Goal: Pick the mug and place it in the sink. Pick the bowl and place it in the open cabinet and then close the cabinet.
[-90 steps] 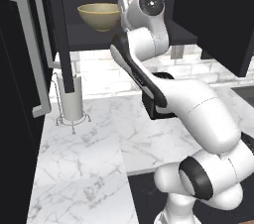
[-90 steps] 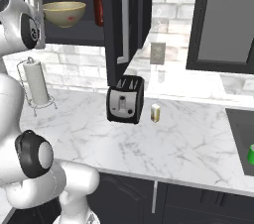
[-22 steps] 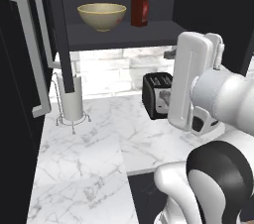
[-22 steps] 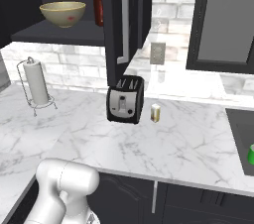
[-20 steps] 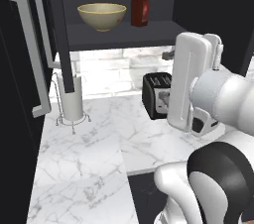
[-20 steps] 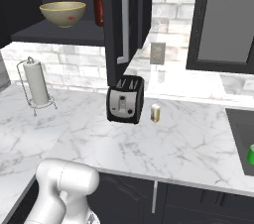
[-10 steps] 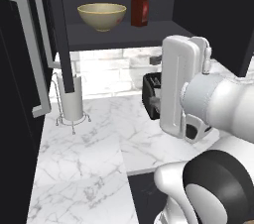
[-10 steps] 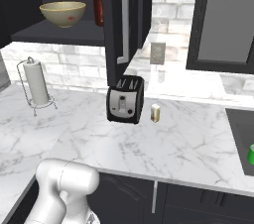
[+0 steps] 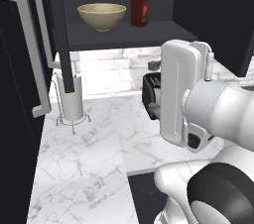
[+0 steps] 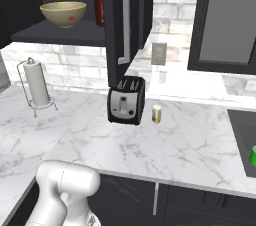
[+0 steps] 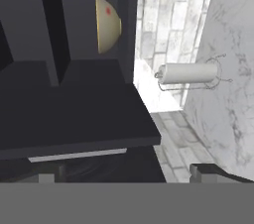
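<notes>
Bowl (image 9: 101,16) near cabinet (image 9: 149,33) shelf edge

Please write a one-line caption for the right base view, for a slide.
Bowl and red bottle in the open cabinet; toaster on the marble counter.

white arm (image 9: 198,104) folded close above its base, gripper (image 11: 124,171) rolled sideways, jaws wide apart, empty

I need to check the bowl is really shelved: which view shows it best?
The left base view: the bowl sits upright on the cabinet shelf beside a red bottle. The right base view shows it farther off; the hand view shows it sideways.
</notes>
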Available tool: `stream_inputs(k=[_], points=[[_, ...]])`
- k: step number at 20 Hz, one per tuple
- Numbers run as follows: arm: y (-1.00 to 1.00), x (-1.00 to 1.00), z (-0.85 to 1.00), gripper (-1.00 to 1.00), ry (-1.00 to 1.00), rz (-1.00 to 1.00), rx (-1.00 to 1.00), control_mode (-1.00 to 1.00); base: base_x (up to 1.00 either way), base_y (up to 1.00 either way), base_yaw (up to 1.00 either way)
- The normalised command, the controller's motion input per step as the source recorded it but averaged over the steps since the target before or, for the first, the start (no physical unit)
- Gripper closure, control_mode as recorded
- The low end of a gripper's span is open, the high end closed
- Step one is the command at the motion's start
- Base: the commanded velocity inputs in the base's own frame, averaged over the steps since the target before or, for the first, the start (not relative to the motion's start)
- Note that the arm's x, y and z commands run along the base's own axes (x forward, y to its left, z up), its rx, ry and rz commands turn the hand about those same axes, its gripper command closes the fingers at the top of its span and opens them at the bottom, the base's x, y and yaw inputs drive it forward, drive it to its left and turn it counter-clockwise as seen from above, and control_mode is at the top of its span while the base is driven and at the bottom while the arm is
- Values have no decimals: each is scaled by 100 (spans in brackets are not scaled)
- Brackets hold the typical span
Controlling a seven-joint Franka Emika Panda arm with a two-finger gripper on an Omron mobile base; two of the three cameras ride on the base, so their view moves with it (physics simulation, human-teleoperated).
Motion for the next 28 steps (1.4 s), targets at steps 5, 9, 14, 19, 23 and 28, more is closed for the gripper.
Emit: stream_inputs(k=[5,9,14,19,23,28], points=[[14,-15,0,-100,0,0,0,-100,0,0,0],[7,-9,0,-100,0,0,0,-100,0,0,0],[9,-5,0,-100,0,0,0,-100,0,0,0],[12,-3,0,-100,0,0,0,-100,0,0,0],[22,-2,0,-100,0,0,0,-100,0,0,0],[31,0,0,-100,0,0,0,-100,0,0,0]])
